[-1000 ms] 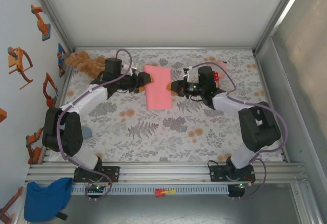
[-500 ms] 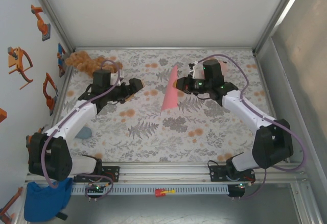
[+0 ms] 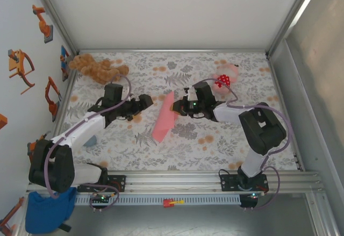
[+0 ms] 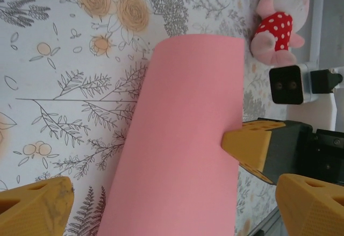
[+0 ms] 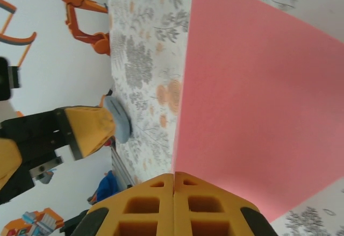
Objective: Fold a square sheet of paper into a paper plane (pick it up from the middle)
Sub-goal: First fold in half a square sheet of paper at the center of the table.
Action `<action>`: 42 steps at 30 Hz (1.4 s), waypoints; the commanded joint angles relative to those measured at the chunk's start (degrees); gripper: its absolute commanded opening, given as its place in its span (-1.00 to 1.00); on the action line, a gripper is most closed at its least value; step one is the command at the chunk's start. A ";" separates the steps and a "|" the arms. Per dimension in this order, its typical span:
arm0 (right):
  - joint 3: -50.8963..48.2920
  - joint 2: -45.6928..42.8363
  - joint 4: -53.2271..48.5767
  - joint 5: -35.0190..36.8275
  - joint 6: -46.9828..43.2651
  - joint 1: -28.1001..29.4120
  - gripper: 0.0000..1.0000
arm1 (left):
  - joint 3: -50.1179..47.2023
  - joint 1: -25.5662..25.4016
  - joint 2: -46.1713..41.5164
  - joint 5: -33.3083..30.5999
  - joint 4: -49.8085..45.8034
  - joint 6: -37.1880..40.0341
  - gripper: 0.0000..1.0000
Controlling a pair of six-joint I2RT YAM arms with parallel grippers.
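From above, my right claw (image 3: 179,108) is pinching the square sheet of paper (image 3: 164,119) near the middle of the desk (image 3: 161,150). My left claw (image 3: 145,101) is hanging just beside it. My left camera is showing my left fingers (image 4: 35,206) spreading wide. My right camera is showing my right fingers (image 5: 145,206) pressing together on the paper's edge.

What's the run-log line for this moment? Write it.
right pincer: shut on pink paper sheet | left pincer: open, apart from sheet | stage: sheet held by its edge
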 commanded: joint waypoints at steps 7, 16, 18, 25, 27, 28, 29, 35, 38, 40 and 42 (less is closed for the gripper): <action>-7.30 2.44 7.47 6.24 1.91 1.53 -1.00 | 1.14 -7.51 6.62 -7.08 -4.40 0.52 0.65; -8.09 6.13 10.80 8.90 7.18 3.97 -1.00 | 6.43 -11.40 16.07 -7.37 -7.26 1.86 0.45; -7.69 7.37 11.77 8.82 8.60 4.71 -1.00 | 7.76 -11.75 17.60 -7.83 -8.57 2.79 0.45; -6.94 9.09 13.51 8.34 10.99 5.32 -1.00 | 10.79 -11.86 21.63 -9.19 -11.95 4.97 0.36; -6.77 8.75 12.63 8.37 10.68 5.32 -1.00 | 11.77 -11.86 22.76 -9.95 -13.22 5.24 0.26; -6.53 8.39 11.69 8.50 10.31 5.34 -1.00 | 12.18 -11.86 23.29 -10.37 -13.82 5.29 0.19; -6.45 8.02 10.73 8.63 9.79 5.38 -1.00 | 12.37 -11.86 23.60 -10.56 -13.96 5.29 0.13; -3.86 2.92 -1.59 12.52 3.30 5.36 -0.76 | 12.50 -11.91 25.05 -12.02 -14.07 4.76 -0.17; -2.58 -0.62 -9.09 16.04 -0.44 5.27 -0.53 | 12.50 -11.95 25.24 -12.47 -14.35 4.89 -0.25; -1.73 -2.65 -13.69 18.33 -2.71 5.26 -0.48 | 12.48 -11.95 25.02 -12.41 -14.24 4.92 -0.27; -1.34 -3.95 -16.07 19.84 -4.21 5.20 -0.47 | 12.36 -11.80 24.55 -12.26 -14.02 5.06 -0.29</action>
